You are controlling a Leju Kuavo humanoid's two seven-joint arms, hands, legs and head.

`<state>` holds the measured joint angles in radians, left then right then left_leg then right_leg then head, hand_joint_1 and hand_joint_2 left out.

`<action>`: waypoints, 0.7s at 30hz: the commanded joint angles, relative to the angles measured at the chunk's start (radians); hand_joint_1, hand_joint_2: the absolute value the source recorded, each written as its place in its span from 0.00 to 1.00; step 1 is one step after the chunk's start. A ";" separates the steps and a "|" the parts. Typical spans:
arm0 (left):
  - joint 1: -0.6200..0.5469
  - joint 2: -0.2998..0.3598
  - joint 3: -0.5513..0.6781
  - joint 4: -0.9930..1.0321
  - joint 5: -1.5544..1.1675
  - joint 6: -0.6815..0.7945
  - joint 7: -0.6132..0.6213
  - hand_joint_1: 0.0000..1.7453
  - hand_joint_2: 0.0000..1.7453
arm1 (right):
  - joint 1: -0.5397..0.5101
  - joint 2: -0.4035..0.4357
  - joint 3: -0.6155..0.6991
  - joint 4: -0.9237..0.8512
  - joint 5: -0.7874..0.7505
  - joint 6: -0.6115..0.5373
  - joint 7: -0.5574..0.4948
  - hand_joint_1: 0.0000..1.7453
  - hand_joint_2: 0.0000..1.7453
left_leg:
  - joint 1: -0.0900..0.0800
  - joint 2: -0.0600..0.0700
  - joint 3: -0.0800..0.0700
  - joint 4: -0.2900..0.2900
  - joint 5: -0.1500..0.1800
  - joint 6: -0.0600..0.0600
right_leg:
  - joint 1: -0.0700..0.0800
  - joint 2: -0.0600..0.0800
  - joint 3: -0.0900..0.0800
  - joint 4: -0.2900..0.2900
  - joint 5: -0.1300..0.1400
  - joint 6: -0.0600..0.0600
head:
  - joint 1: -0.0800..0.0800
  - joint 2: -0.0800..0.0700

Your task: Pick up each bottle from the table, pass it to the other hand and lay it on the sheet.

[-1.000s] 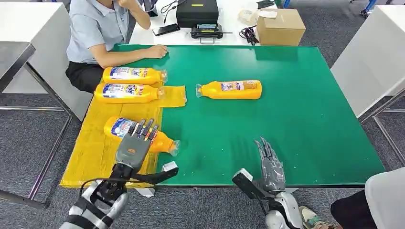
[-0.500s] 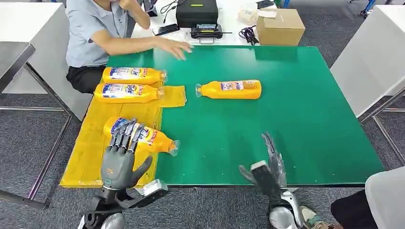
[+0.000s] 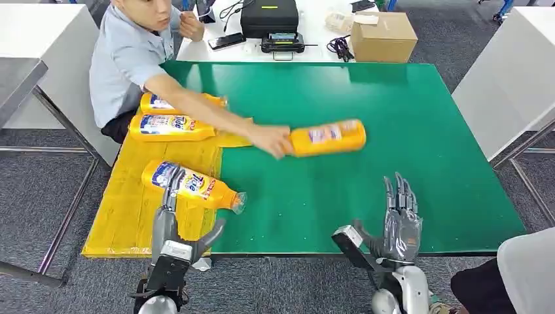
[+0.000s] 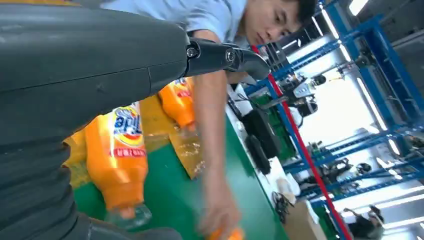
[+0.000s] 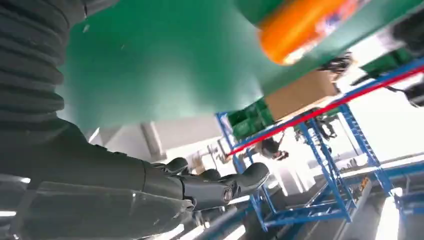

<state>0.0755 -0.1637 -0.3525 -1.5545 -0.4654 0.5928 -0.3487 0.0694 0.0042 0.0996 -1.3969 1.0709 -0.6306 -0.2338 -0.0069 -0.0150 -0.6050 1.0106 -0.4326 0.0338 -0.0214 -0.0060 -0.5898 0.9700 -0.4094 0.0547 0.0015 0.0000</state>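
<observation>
1. Left hand [image 3: 166,226]: at near desk edge by yellow sheet [image 3: 124,209], fingers straight & apart, holding nothing.
2. Right hand [image 3: 400,226]: at near edge of green desk [image 3: 406,131], fingers up & spread, empty.
3. Three orange bottles on sheet; nearest bottle [image 3: 191,185] lies just beyond left hand.
4. Person's hand [image 3: 273,140] grips fourth bottle [image 3: 327,137] mid-desk.

Three bottles [image 3: 173,126] on sheet [image 3: 131,209] at table [image 3: 432,170] left; fourth bottle [image 3: 327,137] mid-table.

Bright even overhead light on the counter [image 3: 406,163], soft shadows, blown-out glare behind both wrist views, person's reaching arm [image 4: 215,165] motion-blurred
</observation>
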 commanded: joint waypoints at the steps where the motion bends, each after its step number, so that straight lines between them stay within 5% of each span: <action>1: -0.009 0.009 -0.040 -0.006 0.002 0.002 0.000 0.00 1.00 | -0.059 -0.066 0.029 0.130 0.049 0.030 0.047 0.00 1.00 | 0.002 0.002 0.005 0.000 -0.002 -0.002 | 0.002 0.001 0.005 -0.001 -0.001 -0.003 | 0.000 0.000; 9: 0.006 0.009 -0.040 -0.034 0.064 -0.006 -0.002 0.00 1.00 | -0.055 -0.080 0.076 0.107 0.102 0.005 0.090 0.00 1.00 | 0.001 0.003 0.004 0.000 -0.002 -0.002 | 0.002 0.002 0.003 0.000 -0.001 -0.002 | 0.000 0.000; 21: -0.036 -0.003 -0.030 0.041 -0.101 0.070 0.026 0.00 1.00 | -0.114 -0.074 0.093 0.168 -0.098 0.200 0.026 0.00 1.00 | 0.002 0.003 0.005 -0.001 -0.002 -0.003 | 0.002 0.002 0.004 -0.001 -0.001 -0.003 | 0.000 0.000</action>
<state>0.0821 -0.1640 -0.3784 -1.5923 -0.5475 0.6809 -0.3525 0.0241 -0.0607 0.1576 -1.3187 1.0795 -0.5336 -0.1702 -0.0068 -0.0150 -0.6052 1.0106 -0.4325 0.0339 -0.0213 -0.0060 -0.5900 0.9700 -0.4093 0.0548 0.0011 0.0000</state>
